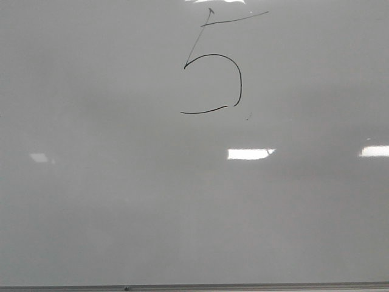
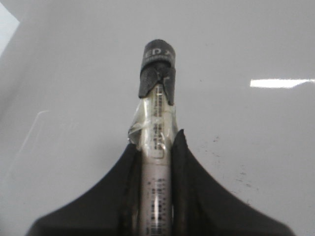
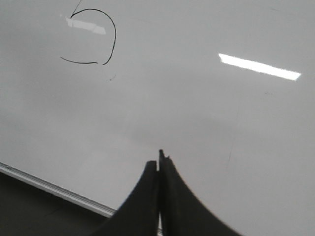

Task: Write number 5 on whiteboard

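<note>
Black marker line on glossy grey-white: the number 5 (image 1: 213, 64) sits high on the whiteboard (image 1: 121, 207), near its top edge and a bit right of centre in the front view. We see a slanted stem, a rounded belly, a bottom hook and a separate top bar, so we judge the figure complete. A tiny dark speck (image 1: 248, 117) lies just below-right of the belly; it is not part of the digit.

No arm shows in the front view, so both are off the writing area. In the left wrist view the left gripper (image 2: 156, 147) is clamped on a marker (image 2: 156, 132), fingers (image 2: 184, 162) pressing either side of the barrel, with clear tape wrapped round the barrel above them, presumably so the pen cannot slip or twist under writing pressure. The black end (image 2: 158, 69) points at the board; we cannot tell if it touches, nor whether that end is a cap or the tip.

The right gripper (image 3: 159, 164) has its fingers pressed together with nothing between them, parked over the board near its lower frame edge (image 3: 54, 189); we judge it idle because the job needs one pen only. From that view the belly of the 5 (image 3: 93, 37) is well apart from it, toward the far edge.

Remaining, as we judge it: retreat only.
</note>
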Motion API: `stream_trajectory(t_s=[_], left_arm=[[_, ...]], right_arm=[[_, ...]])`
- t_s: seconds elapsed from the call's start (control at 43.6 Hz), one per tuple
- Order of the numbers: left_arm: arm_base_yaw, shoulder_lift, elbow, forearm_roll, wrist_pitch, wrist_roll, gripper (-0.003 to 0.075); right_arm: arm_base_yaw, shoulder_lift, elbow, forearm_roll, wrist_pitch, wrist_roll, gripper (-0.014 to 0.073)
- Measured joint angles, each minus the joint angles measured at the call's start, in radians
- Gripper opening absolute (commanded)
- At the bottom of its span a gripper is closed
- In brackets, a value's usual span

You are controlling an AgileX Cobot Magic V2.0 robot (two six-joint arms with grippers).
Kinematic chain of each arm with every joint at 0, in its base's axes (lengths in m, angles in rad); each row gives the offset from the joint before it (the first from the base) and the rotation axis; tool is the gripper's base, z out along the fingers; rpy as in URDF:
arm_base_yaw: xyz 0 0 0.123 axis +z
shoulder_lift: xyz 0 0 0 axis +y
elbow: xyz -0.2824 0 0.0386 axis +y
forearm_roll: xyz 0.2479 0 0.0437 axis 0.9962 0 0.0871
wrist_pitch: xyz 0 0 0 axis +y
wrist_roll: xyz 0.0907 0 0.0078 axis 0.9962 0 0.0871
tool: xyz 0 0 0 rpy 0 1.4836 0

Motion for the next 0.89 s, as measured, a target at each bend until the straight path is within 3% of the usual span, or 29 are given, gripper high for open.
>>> stream_trajectory(t_s=[0.229, 0.413, 0.665, 0.895], left_arm=[[0.000, 0.059, -0.034, 0.232, -0.070, -0.280, -0.0020], [0.000, 0.069, -0.036, 0.327, -0.170, -0.372, -0.0020], [0.000, 0.209, -0.037, 0.712, -0.262, -0.750, -0.0020], [0.029, 0.320, -0.038, 0.808, -0.329, -0.892, -0.0020]], right_arm=[[0.000, 0.000, 0.005, 0.004, -0.004, 0.000, -0.0062], [0.000, 0.000, 0.005, 0.007, -0.006, 0.000, -0.0062], [0.000, 0.000, 0.005, 0.015, -0.006, 0.000, -0.0062], [0.000, 0.000, 0.005, 0.015, -0.006, 0.000, -0.0062]])
